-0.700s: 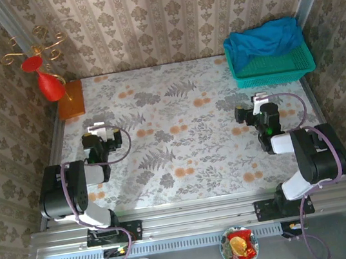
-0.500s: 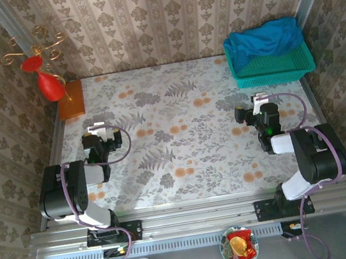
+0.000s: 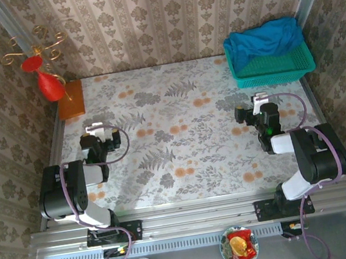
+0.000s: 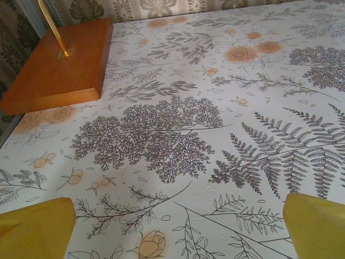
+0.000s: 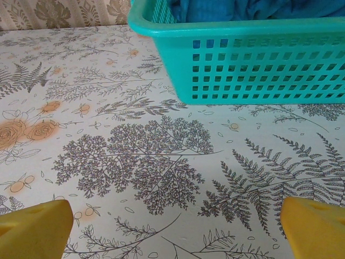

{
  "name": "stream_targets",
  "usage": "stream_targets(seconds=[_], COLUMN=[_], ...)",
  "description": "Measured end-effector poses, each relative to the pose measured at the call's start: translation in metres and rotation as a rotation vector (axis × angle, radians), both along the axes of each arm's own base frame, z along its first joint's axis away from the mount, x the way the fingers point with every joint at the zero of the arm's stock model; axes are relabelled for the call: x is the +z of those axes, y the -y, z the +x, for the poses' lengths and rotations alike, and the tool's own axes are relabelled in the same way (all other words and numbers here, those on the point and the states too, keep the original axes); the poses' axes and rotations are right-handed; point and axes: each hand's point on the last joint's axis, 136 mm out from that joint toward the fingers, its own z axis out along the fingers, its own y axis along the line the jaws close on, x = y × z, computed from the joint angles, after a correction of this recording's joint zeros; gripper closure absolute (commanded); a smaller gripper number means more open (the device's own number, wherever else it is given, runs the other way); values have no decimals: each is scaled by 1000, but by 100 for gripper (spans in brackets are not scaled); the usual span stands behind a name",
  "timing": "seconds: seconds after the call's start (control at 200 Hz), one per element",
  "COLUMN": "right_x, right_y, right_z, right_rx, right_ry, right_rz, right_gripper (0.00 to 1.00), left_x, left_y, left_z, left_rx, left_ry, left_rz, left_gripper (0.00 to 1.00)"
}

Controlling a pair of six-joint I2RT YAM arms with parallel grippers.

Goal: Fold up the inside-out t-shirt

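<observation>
The bright blue t-shirt (image 3: 262, 37) lies bunched in the teal mesh basket (image 3: 273, 69) at the table's far right corner; its blue cloth (image 5: 253, 9) shows over the basket's rim (image 5: 232, 29) in the right wrist view. My right gripper (image 3: 258, 105) rests low on the right side of the table, a short way in front of the basket, open, with nothing between its yellow fingertips (image 5: 35, 229). On the left side my left gripper (image 3: 96, 131) is open too, its yellow fingertips (image 4: 318, 226) spread wide over bare floral tablecloth.
An orange wooden block (image 3: 70, 99) carrying a brass stand with a red ornament (image 3: 50, 86) sits at the far left corner; the block (image 4: 56, 67) lies just ahead of my left gripper. Patterned walls close in the table on three sides.
My left gripper has shifted very slightly to the left. The right arm and the t-shirt have not moved.
</observation>
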Motion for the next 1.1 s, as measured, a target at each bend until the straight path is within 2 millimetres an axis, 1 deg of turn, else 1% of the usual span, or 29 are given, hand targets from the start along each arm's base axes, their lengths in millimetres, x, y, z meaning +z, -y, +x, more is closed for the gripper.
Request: stream_targets(seconds=[0.375, 0.44, 0.495, 0.605, 0.715, 0.795, 0.89, 0.945, 0.98, 1.015, 1.085, 1.095], right_x=[-2, 1, 8, 30, 65, 89, 106, 113, 117, 121, 123, 124], right_y=[-1, -1, -1, 2, 6, 7, 9, 13, 16, 19, 26, 28], right_z=[-1, -2, -3, 0, 13, 24, 31, 38, 45, 55, 70, 75], right_rx=[2, 1, 0, -20, -51, -72, -96, -119, -131, -144, -163, -168], right_ry=[-21, -27, -23, -20, -8, 5, -12, -36, -52, -69, -101, -109], right_rz=[-1, -2, -2, -4, 17, 50, 95, 124, 144, 168, 203, 210], right_gripper=[0, 0, 0, 0, 0, 2, 5, 8, 10, 13, 18, 18], left_x=[0, 0, 5, 26, 59, 85, 108, 116, 119, 121, 123, 124], left_y=[1, 2, 2, 3, 2, 6, 12, 16, 17, 19, 22, 22], left_z=[0, -1, -3, -6, -3, 1, 1, -2, -3, -6, -10, -11], left_rx=[1, 8, 13, 39, 86, 104, 107, 105, 104, 101, 99, 99], left_ry=[-3, -7, -5, 23, 59, 72, 71, 55, 38, 16, -26, -34], left_rz=[3, 9, 15, 32, 44, 25, -15, -42, -58, -74, -97, -101], left_gripper=[0, 0, 0, 0, 0, 0, 0, 0, 3, 3, 3, 3])
